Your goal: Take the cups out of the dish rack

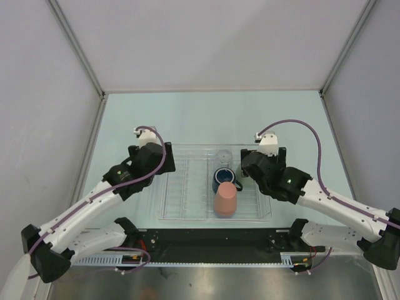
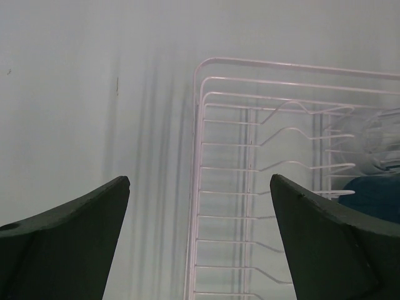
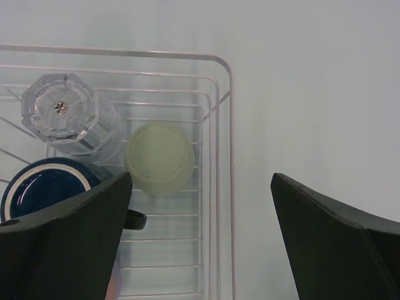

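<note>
The clear dish rack [image 1: 181, 187] lies mid-table. In it stand an upturned salmon-pink cup [image 1: 225, 200], a dark blue mug [image 1: 223, 179] and a small clear cup [image 1: 223, 156]. My left gripper [image 1: 150, 156] hangs open and empty over the rack's far left corner [image 2: 200, 125]; its view [image 2: 200, 178] catches the clear cup [image 2: 381, 147] and the mug [image 2: 375, 197]. My right gripper [image 1: 262, 164] is open and empty [image 3: 201, 175] over the rack's right rim [image 3: 230, 187], beside an upturned pale green cup [image 3: 159, 157], the clear cup [image 3: 62, 115] and the mug [image 3: 47, 187]. No lavender cup shows.
Bare pale table [image 1: 206, 119] lies beyond the rack and on both sides of it. Grey enclosure walls stand left, right and behind. The arm bases and a black rail [image 1: 212, 240] run along the near edge.
</note>
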`<control>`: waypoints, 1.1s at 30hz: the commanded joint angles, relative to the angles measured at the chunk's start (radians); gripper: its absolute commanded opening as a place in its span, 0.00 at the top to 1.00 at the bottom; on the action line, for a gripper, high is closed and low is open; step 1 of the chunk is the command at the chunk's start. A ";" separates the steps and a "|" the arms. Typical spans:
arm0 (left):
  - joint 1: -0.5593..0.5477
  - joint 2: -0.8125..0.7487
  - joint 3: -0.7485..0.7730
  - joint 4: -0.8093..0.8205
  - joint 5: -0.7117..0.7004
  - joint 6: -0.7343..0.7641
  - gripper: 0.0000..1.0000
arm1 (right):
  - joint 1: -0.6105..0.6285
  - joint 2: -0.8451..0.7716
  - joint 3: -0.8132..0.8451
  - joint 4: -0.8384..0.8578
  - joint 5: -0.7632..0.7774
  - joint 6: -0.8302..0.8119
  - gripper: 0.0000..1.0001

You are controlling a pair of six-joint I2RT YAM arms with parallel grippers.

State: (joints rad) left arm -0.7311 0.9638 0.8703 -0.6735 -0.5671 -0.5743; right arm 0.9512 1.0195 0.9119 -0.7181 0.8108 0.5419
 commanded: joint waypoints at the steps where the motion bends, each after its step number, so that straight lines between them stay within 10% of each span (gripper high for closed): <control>1: -0.007 -0.072 -0.013 0.075 0.012 0.033 0.00 | 0.034 -0.028 0.027 0.060 0.105 -0.002 0.00; 17: -0.007 -0.028 -0.005 0.035 0.016 -0.027 0.00 | 0.067 -0.049 0.199 -0.048 -0.099 0.035 0.00; 33: -0.007 -0.019 -0.016 0.028 0.059 -0.068 0.00 | 0.504 0.183 0.344 -0.320 0.137 0.414 0.00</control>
State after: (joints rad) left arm -0.7315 0.9596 0.8619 -0.6533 -0.5190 -0.6128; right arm 1.4258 1.1667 1.1969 -0.9497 0.8597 0.8322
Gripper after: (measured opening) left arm 0.996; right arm 0.995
